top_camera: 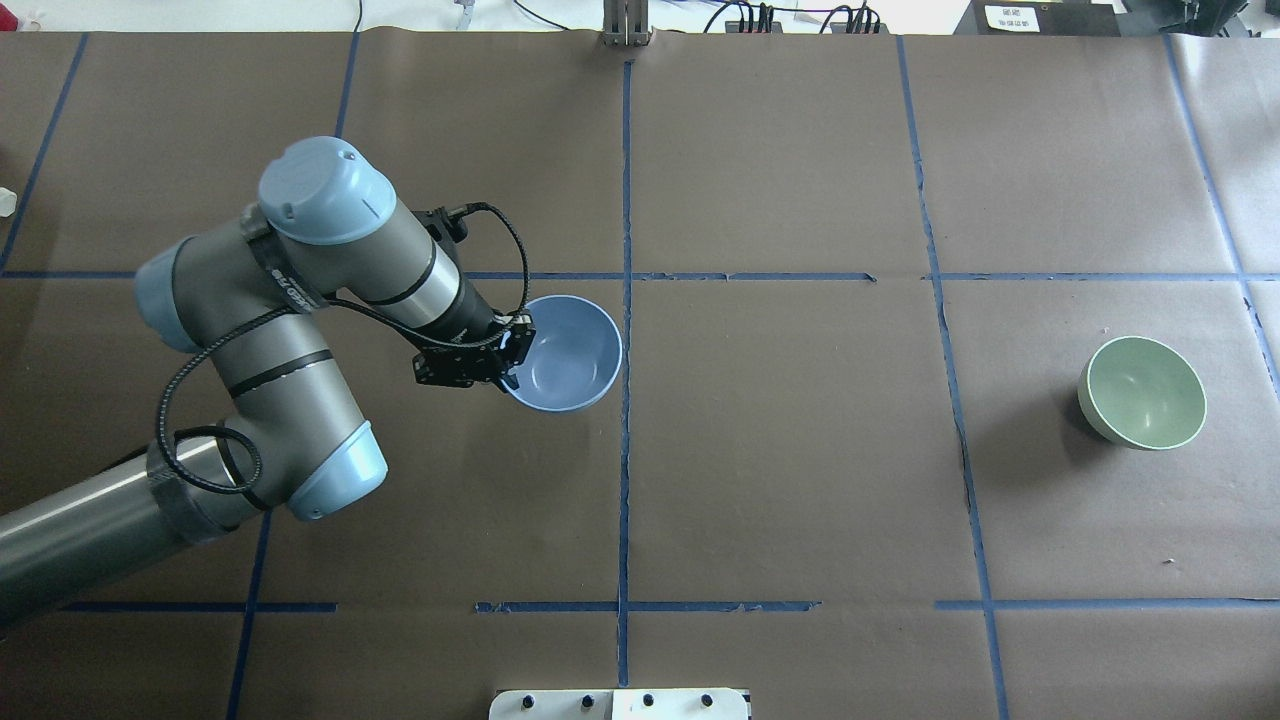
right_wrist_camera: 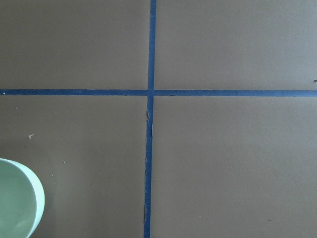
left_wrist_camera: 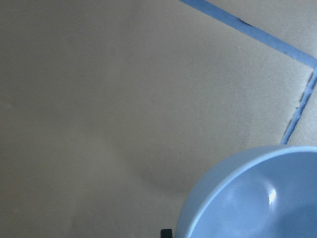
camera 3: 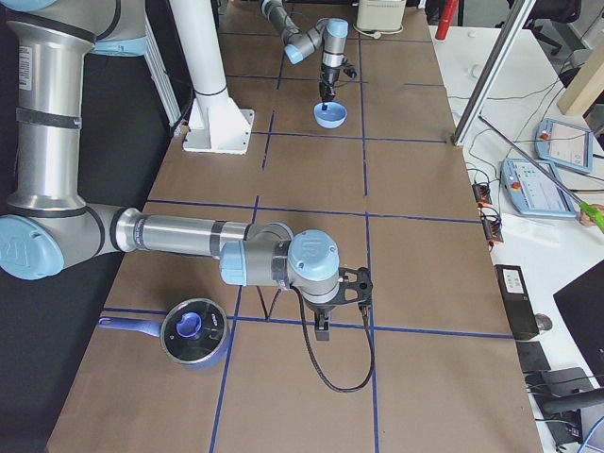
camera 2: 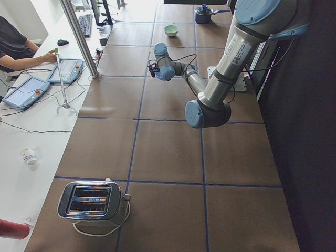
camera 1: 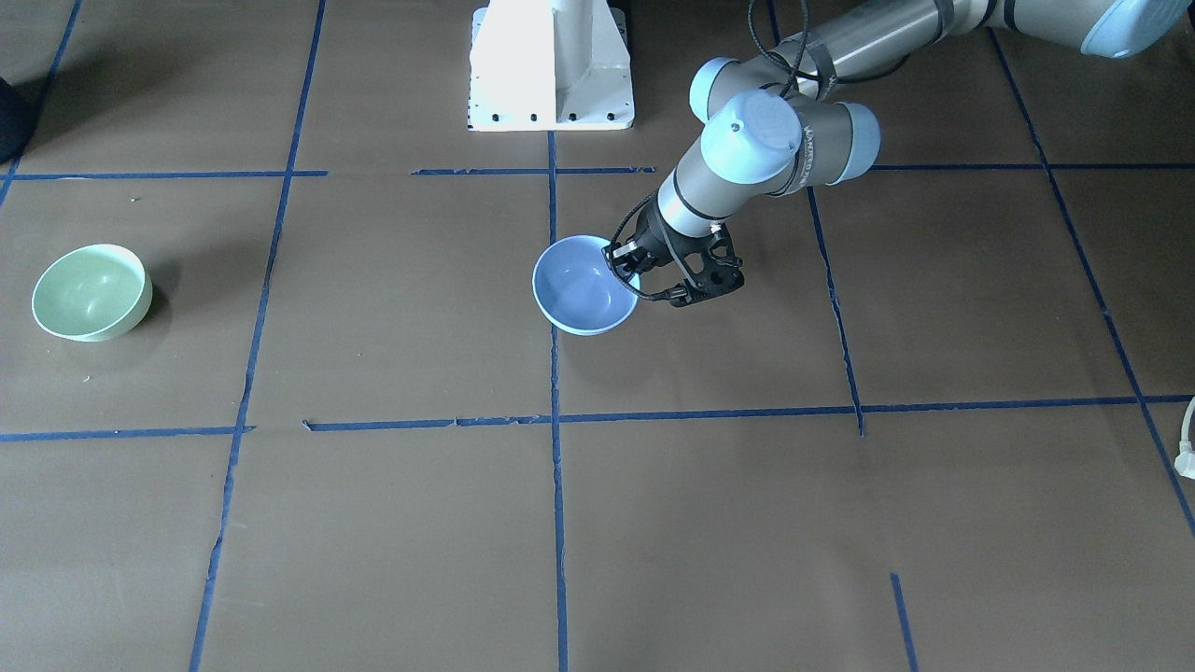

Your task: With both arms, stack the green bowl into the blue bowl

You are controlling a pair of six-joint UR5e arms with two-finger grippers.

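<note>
The blue bowl (camera 1: 579, 289) is held above the table near its middle and also shows in the overhead view (top_camera: 570, 350) and the left wrist view (left_wrist_camera: 262, 198). My left gripper (camera 1: 624, 269) is shut on its rim on the robot's left side, and shows there from overhead too (top_camera: 510, 358). The green bowl (camera 1: 91, 291) stands alone, upright, far to the robot's right (top_camera: 1142, 392); its edge shows in the right wrist view (right_wrist_camera: 20, 203). My right gripper (camera 3: 321, 328) points down over the table near that end. It is open.
The white pedestal base (camera 1: 551, 70) stands at the robot's side. A blue pot with a dark lid (camera 3: 193, 330) lies near the right arm. A toaster (camera 2: 92, 202) stands at the table's left end. Blue tape lines (top_camera: 625, 450) cross the brown table.
</note>
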